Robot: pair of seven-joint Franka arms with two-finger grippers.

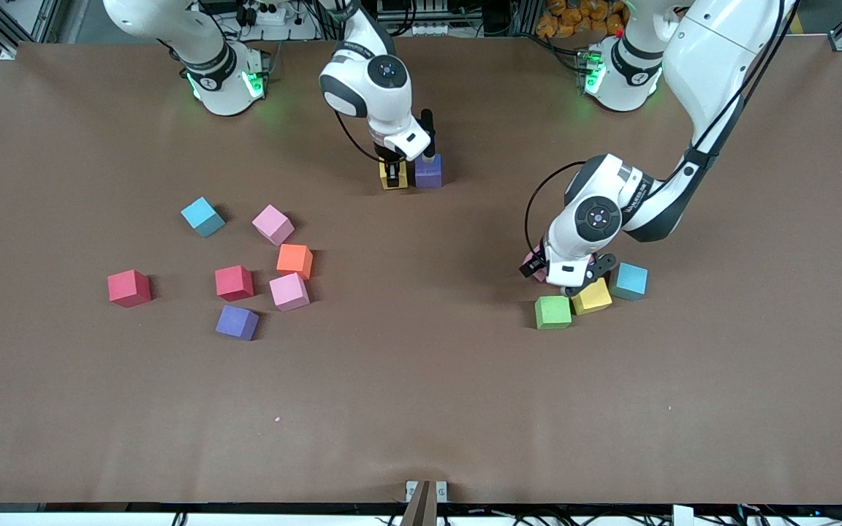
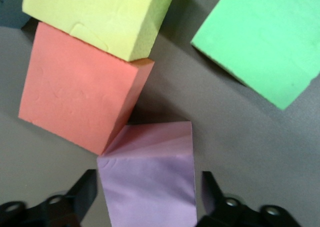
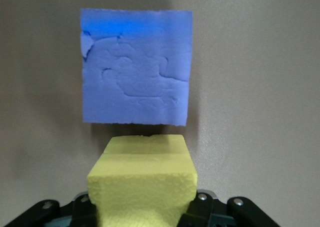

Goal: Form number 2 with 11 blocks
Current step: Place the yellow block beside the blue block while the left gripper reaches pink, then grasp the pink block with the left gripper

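Blocks risk nudging: right gripper (image 1: 392,175) fingers clench a yellow block (image 3: 142,187) at the purple block's (image 1: 428,172) nine o'clock, while left gripper (image 2: 150,197) fingers straddle, unclenched, a pink block (image 2: 150,177) touching an orange one (image 2: 80,97).

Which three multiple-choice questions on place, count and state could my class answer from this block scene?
1. Where is the green block? A on a purple block; B beside the loose yellow block at the left arm's end; C on a red block.
2. How many blocks form the loose group at the right arm's end? A four; B seven; C ten.
3. What is the right hand doing? A hanging empty; B lifting a red block; C gripping the held yellow block beside the purple block.
B, both sit by the left hand, which straddles a pink block; B, seven cubes show; C, it is shut on it.
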